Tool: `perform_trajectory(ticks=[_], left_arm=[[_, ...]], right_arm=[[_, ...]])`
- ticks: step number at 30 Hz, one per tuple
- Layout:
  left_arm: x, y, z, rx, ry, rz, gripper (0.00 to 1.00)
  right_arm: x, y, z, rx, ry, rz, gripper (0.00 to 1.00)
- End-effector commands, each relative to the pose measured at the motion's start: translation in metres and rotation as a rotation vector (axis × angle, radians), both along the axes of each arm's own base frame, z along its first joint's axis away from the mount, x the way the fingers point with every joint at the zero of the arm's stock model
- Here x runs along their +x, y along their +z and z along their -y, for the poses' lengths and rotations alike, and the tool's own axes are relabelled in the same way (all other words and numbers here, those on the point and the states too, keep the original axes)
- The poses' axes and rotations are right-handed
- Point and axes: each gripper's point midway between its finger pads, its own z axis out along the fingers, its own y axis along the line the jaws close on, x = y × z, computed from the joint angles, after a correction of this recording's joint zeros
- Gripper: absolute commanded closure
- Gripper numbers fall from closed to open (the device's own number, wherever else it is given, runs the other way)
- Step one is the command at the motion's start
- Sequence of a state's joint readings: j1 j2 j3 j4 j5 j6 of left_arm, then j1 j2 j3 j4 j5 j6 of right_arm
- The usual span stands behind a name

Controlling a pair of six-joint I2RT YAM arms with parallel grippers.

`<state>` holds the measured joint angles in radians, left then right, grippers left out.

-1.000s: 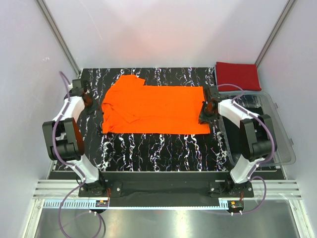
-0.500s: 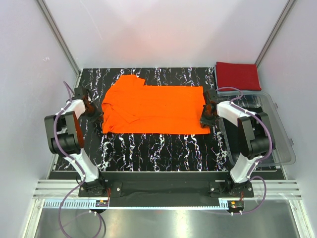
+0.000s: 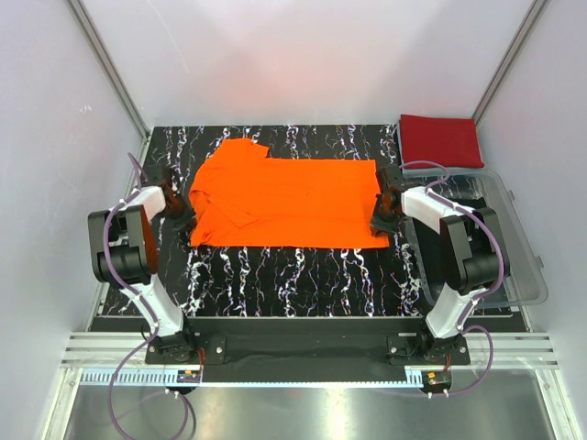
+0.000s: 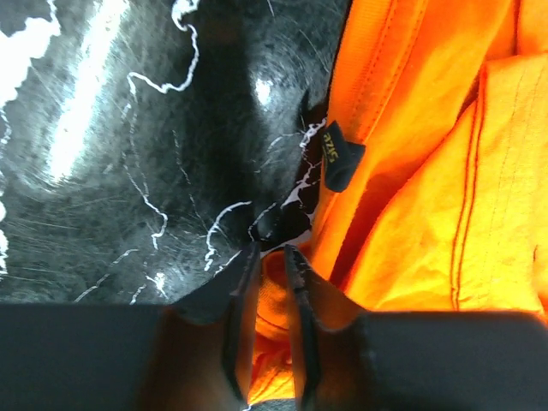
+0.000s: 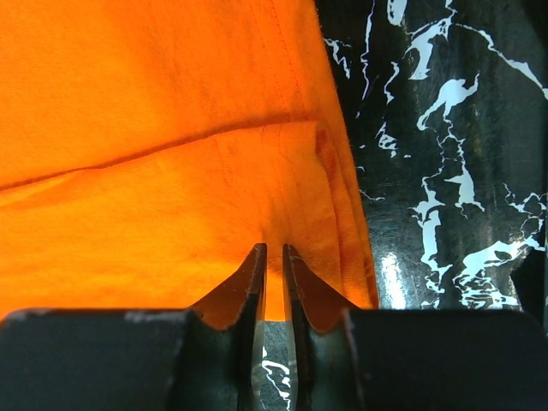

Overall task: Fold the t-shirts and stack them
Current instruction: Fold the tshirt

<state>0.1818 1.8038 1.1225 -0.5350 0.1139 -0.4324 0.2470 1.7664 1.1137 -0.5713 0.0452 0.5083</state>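
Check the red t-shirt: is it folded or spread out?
Folded. The red t-shirt lies as a compact, neat-edged rectangle at the far right, with no sleeves or collar showing.

The orange t-shirt (image 3: pixel 284 202) is soft, matt cloth with stitched seams. It creases where it bunches between the fingers (image 4: pixel 240 325) of the left gripper (image 4: pixel 271 250), which look like dull dark plastic. Beside them the table (image 4: pixel 103 171) is black with white veins, glossy and finely scratched. It shows the same sheen to the right of the right gripper (image 5: pixel 273 248). The red t-shirt (image 3: pixel 440 139) is matt cloth, and the bin (image 3: pixel 527 266) is clear, glossy plastic.
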Motion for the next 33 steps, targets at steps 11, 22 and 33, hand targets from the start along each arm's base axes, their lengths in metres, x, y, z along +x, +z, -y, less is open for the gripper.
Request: perform_trajectory(ticks=[11,22,33], left_arm=[[-0.026,0.020,-0.054,0.309,0.181,-0.051,1.00],[-0.053,0.018,-0.074,0.418,0.343,-0.122,1.00],[-0.024,0.050,-0.089,0.309,0.324,0.000,0.63]], right_arm=[[0.012,0.013,0.003,-0.024,0.000,0.061,0.82],[0.013,0.014,0.004,-0.031,0.007,0.066,0.83],[0.026,0.051,-0.026,0.100,0.050,0.142,0.84]])
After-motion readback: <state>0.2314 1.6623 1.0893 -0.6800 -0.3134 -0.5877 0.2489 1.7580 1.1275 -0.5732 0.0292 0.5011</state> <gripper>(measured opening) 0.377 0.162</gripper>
